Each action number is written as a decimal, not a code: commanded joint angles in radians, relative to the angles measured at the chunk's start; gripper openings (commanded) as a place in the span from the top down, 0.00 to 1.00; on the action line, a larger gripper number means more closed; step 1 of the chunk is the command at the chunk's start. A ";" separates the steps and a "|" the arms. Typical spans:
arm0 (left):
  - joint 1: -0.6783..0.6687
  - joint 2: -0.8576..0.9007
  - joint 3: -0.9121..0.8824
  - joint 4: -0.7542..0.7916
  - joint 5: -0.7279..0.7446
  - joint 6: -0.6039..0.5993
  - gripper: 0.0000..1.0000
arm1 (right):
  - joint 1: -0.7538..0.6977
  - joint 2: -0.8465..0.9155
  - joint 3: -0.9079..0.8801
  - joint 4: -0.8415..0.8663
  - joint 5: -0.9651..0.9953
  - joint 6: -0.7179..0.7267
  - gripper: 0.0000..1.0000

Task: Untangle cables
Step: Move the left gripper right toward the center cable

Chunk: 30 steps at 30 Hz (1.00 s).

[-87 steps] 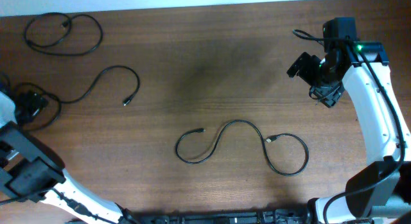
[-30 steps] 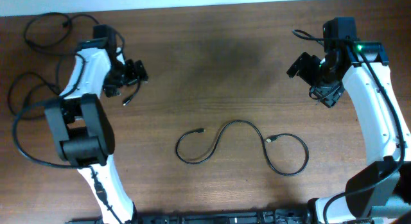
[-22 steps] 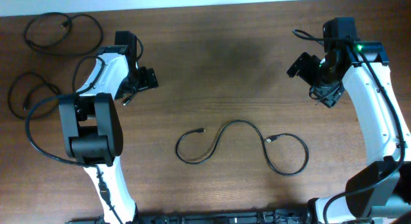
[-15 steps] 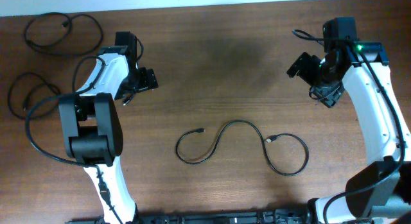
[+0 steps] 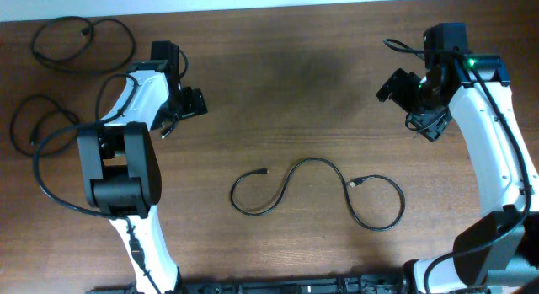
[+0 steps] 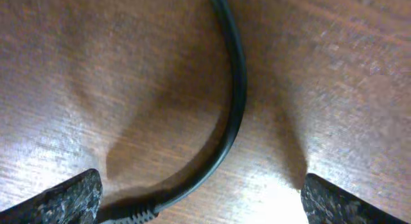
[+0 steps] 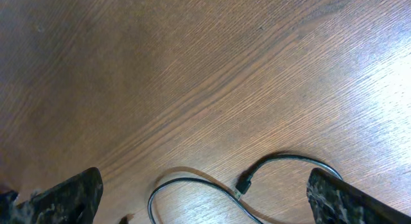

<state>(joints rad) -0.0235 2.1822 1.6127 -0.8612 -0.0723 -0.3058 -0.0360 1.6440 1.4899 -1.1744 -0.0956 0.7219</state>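
Several cables [image 5: 312, 161] found lying apart; judged nearly done. Held left gripper [image 6: 205, 201] wide open, empty, one cable [image 6: 239, 89] between fingers [image 6: 64, 198]; right gripper [image 7: 205, 198] same.

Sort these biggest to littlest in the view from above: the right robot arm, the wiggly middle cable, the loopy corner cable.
1. right robot arm
2. wiggly middle cable, spread wider
3. loopy corner cable, looped tighter
The arm is nearer the camera, which may enlarge it.
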 commanded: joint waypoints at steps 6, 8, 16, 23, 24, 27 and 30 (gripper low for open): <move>-0.001 0.018 -0.009 0.077 -0.011 0.012 0.09 | -0.004 -0.005 0.012 0.000 0.010 -0.009 0.02; -0.001 0.019 -0.009 0.101 -0.012 0.012 0.11 | -0.004 -0.005 0.012 0.000 0.010 -0.009 0.02; 0.000 0.091 -0.009 0.117 -0.022 0.012 0.72 | -0.004 -0.005 0.012 0.000 0.010 -0.008 0.02; 0.000 0.095 0.008 0.122 -0.472 0.012 1.00 | -0.004 -0.005 0.012 0.000 0.010 -0.009 0.02; 0.000 0.095 0.010 0.136 -0.523 0.012 1.00 | -0.004 -0.005 0.012 0.000 0.010 -0.009 0.02; 0.014 0.095 0.023 0.151 -0.526 0.012 1.00 | -0.004 -0.005 0.012 0.000 0.010 -0.008 0.02; 0.059 0.095 0.065 0.142 -0.417 0.050 1.00 | -0.004 -0.005 0.012 0.000 0.010 -0.008 0.02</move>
<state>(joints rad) -0.0093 2.2612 1.6310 -0.7136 -0.5552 -0.2943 -0.0360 1.6440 1.4899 -1.1744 -0.0956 0.7212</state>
